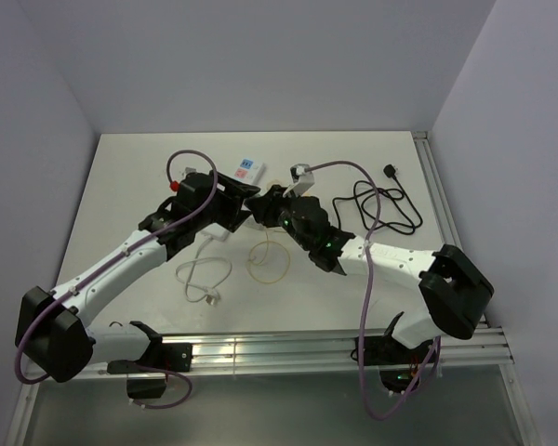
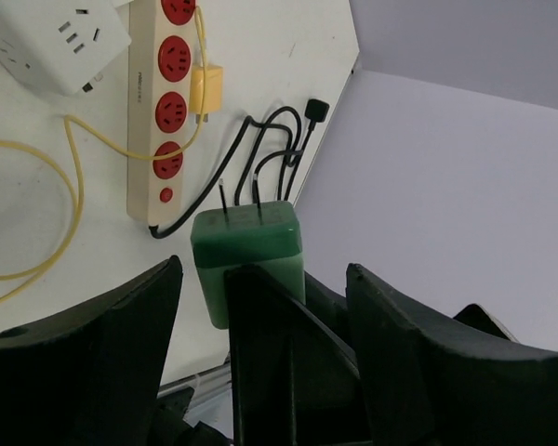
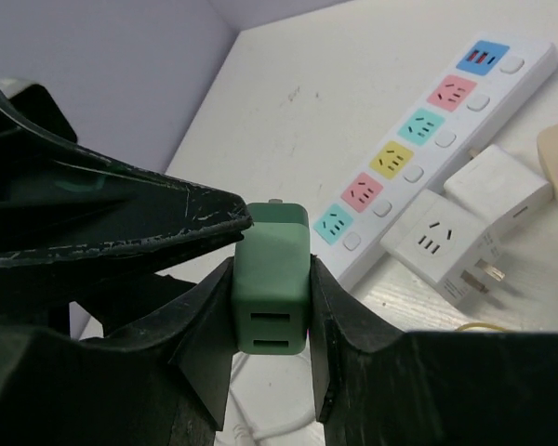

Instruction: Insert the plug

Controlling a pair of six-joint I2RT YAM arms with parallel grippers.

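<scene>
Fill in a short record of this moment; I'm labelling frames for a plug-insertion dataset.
held item: green plug adapter, two bare prongs
holder: right gripper, fingers clamped on its sides
left gripper: open, fingers straddling the adapter
inserted: not yet, adapter off the table
sockets nearby: cream strip with red sockets; white strip with coloured sockets
already plugged: yellow plug in the cream strip

No text, brand, number or sign is legible in any view. The beige power strip [image 2: 147,139], ahead and to the left of the left gripper [image 2: 260,274], bears a small grey marking on its left edge; its characters are too small to read.
</scene>
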